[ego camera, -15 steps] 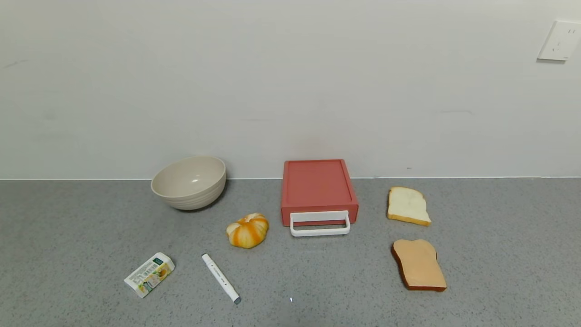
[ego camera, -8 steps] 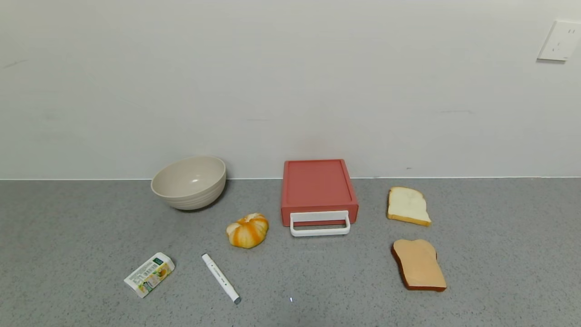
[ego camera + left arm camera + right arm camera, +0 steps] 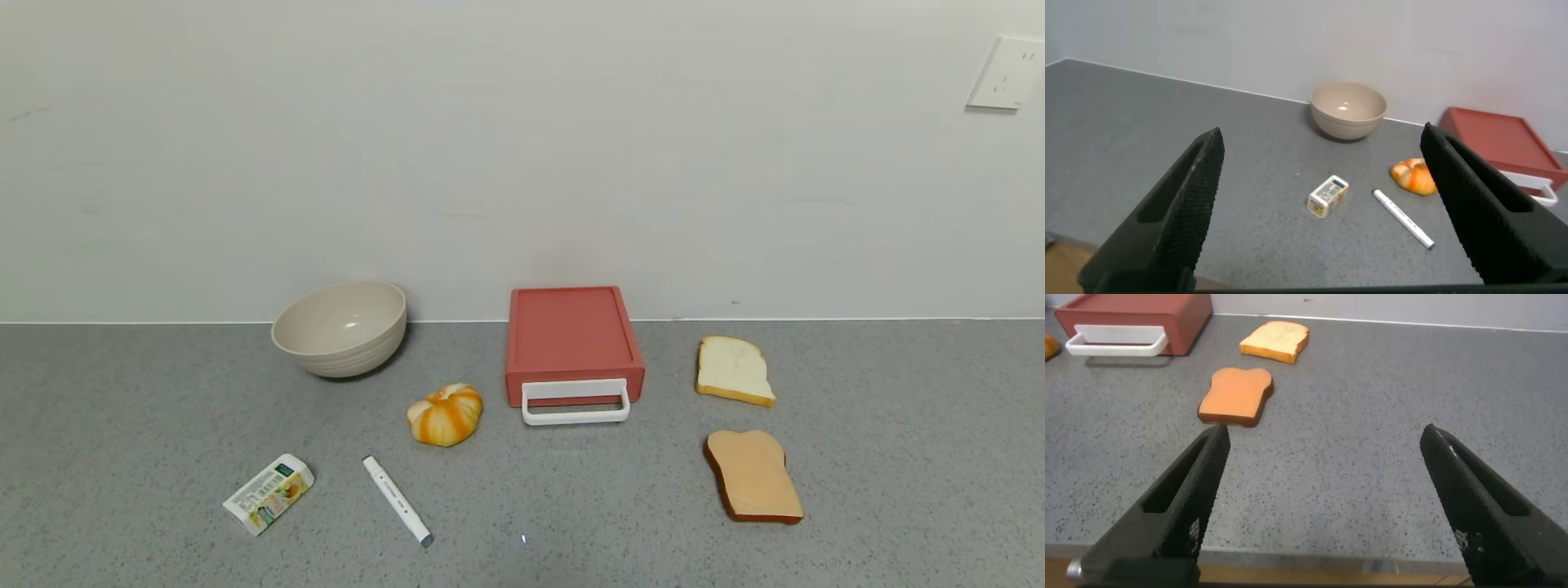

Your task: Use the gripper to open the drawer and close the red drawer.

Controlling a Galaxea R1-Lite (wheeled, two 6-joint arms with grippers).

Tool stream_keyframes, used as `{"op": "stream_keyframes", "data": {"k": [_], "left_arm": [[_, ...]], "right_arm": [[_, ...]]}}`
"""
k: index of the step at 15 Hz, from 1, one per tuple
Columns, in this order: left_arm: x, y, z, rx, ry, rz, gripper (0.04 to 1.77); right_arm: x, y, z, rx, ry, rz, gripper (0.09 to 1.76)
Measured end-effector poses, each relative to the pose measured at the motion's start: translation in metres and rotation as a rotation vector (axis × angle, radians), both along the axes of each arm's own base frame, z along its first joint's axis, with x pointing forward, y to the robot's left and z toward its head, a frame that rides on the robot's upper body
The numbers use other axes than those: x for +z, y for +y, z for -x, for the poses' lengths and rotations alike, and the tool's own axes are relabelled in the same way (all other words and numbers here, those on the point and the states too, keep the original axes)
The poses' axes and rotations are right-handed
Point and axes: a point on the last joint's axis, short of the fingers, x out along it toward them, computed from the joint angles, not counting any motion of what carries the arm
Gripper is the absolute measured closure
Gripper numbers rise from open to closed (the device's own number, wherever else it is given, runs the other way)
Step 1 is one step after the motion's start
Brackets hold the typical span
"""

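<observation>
Evenly and softly lit from above. Faint shadows only, pooled close under the bowl (image 3: pixel 340 327) and beside it. Small glare spot inside the bowl. Blurred gripper fingers (image 3: pixel 1180 208) up close in wrist views.

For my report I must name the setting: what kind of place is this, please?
Probably a staged test bench made to resemble a kitchen counter: grey speckled countertop against a plain wall with a socket, and a bowl, bread slices and a red drawer laid out.

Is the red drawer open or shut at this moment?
Shut. In the head view the red drawer has its front flush with the box, with no tray showing, and its white handle lies right against the front.
</observation>
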Motion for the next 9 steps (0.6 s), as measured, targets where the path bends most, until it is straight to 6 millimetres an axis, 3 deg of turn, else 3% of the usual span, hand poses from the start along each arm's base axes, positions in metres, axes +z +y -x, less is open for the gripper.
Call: {"op": "stream_keyframes", "data": {"k": [3, 5, 9], "left_arm": [[-0.022, -0.003, 0.003, -0.091, 0.008, -0.019, 0.08], [-0.051, -0.004, 0.001, -0.135, 0.033, -0.062, 0.08], [-0.096, -0.005, -0.023, -0.170, -0.075, -0.107, 0.08]], "right_arm": [[0.000, 0.000, 0.000, 0.000, 0.000, 0.000, 0.14], [0.000, 0.000, 0.000, 0.000, 0.000, 0.000, 0.14], [0.000, 0.000, 0.000, 0.000, 0.000, 0.001, 0.14]]}}
